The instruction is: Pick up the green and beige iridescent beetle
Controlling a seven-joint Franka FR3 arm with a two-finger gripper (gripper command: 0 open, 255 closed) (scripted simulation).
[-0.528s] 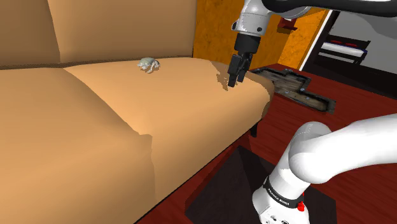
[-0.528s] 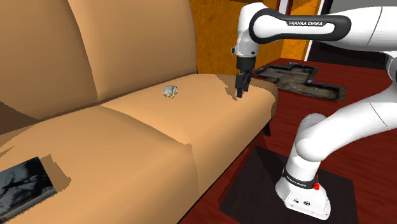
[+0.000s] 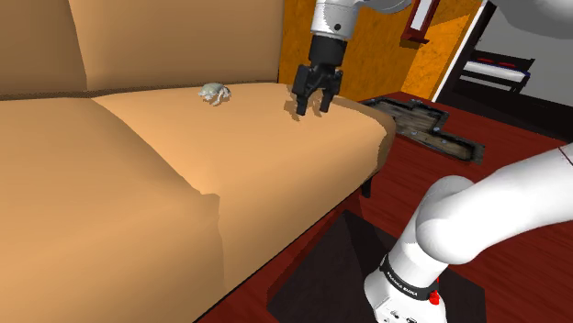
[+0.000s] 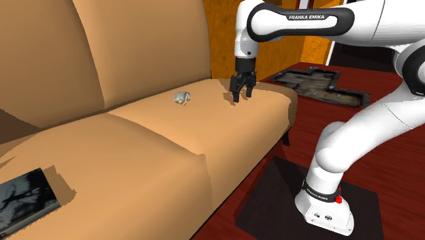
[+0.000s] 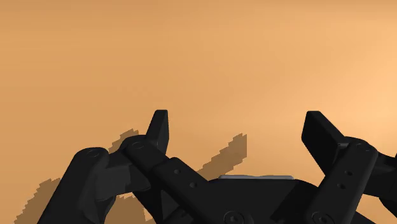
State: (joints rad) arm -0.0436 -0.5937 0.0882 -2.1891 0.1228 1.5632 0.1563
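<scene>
The beetle [image 3: 214, 92] is a small pale grey-green and beige thing lying on the tan sofa seat [image 3: 257, 156], close to the backrest; the second exterior view shows the beetle [image 4: 182, 97] too. My gripper [image 3: 311, 106] hangs just above the seat cushion, well off to the shoulder view's right of the beetle. Its fingers stand apart with nothing between them. In the second exterior view the gripper [image 4: 241, 95] is likewise to the right of the beetle. The wrist view has the gripper [image 5: 240, 130] open over bare tan cushion.
The sofa backrest [image 3: 174, 41] rises right behind the beetle. A dark book [image 4: 24, 198] lies on the seat's near end. An orange wall [image 3: 367, 46] stands behind the arm. A dark patterned rug [image 3: 427, 124] lies on the red-brown floor [image 3: 514, 147]. The stand sits on a black mat [image 4: 272, 198].
The gripper has moved along the seat toward the beetle and turned about its axis.
</scene>
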